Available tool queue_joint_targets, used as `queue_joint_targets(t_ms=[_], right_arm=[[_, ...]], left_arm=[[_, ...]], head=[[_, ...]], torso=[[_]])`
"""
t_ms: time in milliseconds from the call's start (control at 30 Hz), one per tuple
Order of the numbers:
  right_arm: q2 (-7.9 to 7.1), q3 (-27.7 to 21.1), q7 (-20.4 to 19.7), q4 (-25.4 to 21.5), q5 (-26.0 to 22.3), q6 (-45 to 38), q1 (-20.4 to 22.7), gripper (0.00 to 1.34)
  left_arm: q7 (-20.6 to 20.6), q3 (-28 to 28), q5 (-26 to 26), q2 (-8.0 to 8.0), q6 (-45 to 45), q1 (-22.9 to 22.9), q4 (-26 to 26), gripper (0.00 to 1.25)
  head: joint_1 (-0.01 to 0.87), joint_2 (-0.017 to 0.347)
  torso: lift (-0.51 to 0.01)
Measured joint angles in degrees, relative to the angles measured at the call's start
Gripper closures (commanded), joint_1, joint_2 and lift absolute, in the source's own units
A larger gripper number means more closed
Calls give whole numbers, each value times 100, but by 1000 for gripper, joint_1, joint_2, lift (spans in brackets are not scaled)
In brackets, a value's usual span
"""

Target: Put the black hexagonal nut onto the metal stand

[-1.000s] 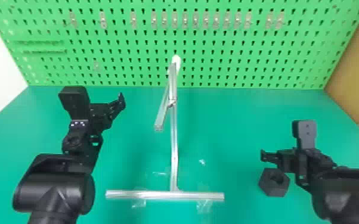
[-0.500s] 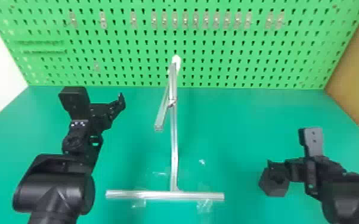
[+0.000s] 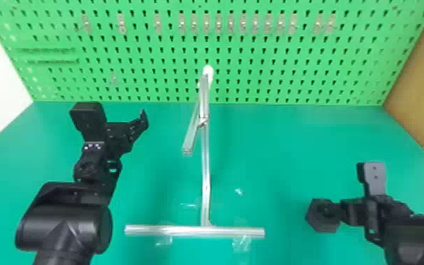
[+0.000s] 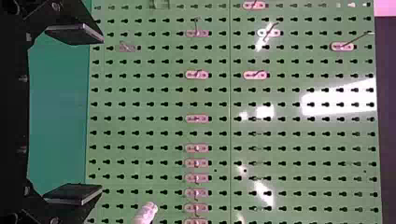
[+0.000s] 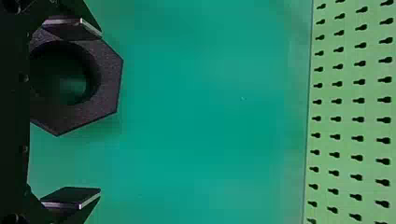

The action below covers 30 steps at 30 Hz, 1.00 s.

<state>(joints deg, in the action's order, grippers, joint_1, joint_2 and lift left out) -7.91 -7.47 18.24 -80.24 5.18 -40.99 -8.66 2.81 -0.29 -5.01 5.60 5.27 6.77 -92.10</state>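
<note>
So the biggest thing here is the green bench [image 3: 274,141], with a green pegboard [image 3: 222,45] standing along its far edge. Past the right edge there's a brown panel [image 3: 419,91].

The metal stand [image 3: 205,176] is pretty much midway between the left and right edges. Its foot bar runs roughly parallel to the far edge, well out from it, and a slanted arm [image 3: 191,135] comes off the upright. The top has a white tip [image 3: 207,72].

The left arm's gripper [image 3: 118,135] is up toward the far left corner, on the left side of the stand. Its fingers [image 4: 77,33] are spread wide, with nothing between them.

The right gripper [image 3: 364,211] is over on the right-edge side, well out from the far edge. That claw is wide too, and it isn't clamped on anything. The black hexagonal nut [image 3: 322,225] lies on the bench on that side, well apart from the stand, hole facing up. It's way over by one finger [image 5: 70,28], which overlaps its rim; can't tell if they touch. The other finger is clearly apart from it.

Smallest stuff: little metal clips [image 3: 206,24] in a row on the pegboard, and clear tape [image 3: 242,242] at the foot bar.
</note>
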Motion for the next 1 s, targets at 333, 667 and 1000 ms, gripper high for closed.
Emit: queue_joint_targets(t_ms=[333, 667, 1000], right_arm=[[-5, -33, 249, 372, 53, 172, -67, 128], [-37, -56, 385, 545, 60, 282, -100, 163], [-53, -29, 418, 528, 18, 133, -229, 162]], left_arm=[[0, -2, 0, 0, 0, 0, 0, 153], [0, -4, 5, 0, -1, 0, 0, 153], [0, -4, 67, -2, -1, 1, 0, 151]], head=[[693, 81], [693, 81], [693, 81]], torso=[[-1], [-1], [-1]])
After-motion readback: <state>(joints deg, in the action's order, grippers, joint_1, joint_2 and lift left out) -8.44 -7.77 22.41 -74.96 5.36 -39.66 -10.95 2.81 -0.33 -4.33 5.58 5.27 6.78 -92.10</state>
